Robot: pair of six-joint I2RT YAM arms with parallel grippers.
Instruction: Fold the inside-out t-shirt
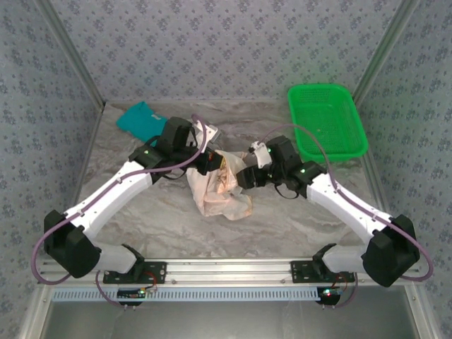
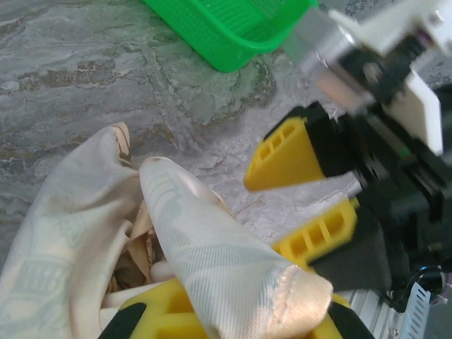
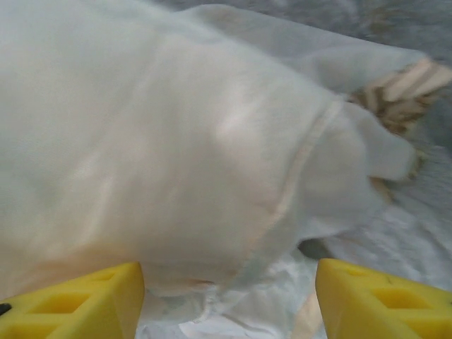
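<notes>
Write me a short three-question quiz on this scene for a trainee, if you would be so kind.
1. True or false: the left claw is shut on the inside-out t-shirt.
2. Where on the table is the green basket? A far right corner; B near left corner; C centre.
3. Fill in: the jaws of the right claw stand ____.
Key: 1 true; 2 A; 3 open.

overhead plus wrist close-ups, shared t-shirt (image 1: 214,189)
</notes>
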